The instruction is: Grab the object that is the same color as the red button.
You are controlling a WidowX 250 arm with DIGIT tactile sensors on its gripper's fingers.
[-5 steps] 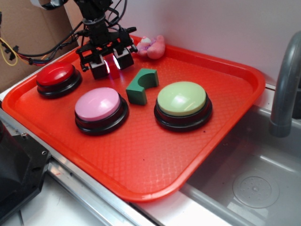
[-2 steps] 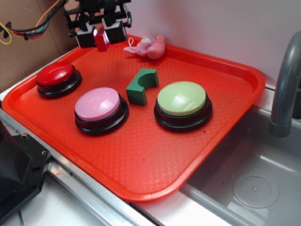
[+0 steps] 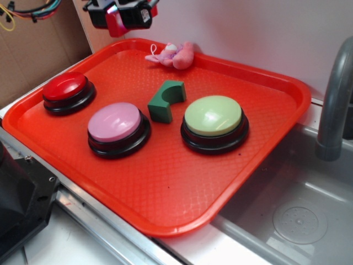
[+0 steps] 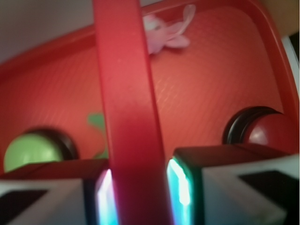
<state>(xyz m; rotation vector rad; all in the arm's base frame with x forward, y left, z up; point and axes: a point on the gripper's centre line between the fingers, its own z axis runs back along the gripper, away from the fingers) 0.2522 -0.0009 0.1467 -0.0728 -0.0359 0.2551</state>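
Note:
My gripper [image 3: 118, 15] is shut on the small red block [image 3: 115, 25] and holds it high above the far left corner of the red tray [image 3: 165, 182]. In the wrist view the red block [image 4: 129, 112] stands as a long bar between the two pads, and the gripper [image 4: 137, 192] grips its upper end. The red button [image 3: 65, 88] sits on its black base at the tray's left side; it also shows in the wrist view [image 4: 269, 131] at the right.
A pink button [image 3: 115, 122] and a pale-green button [image 3: 213, 117] stand mid-tray, a green arch block [image 3: 165, 101] between them. A pink plush toy [image 3: 174, 55] lies at the tray's far edge. A grey faucet [image 3: 335, 99] and sink [image 3: 287, 221] are at right.
The gripper has risen from the tray floor behind the pink button to high above the far left corner, carrying the red block up with it.

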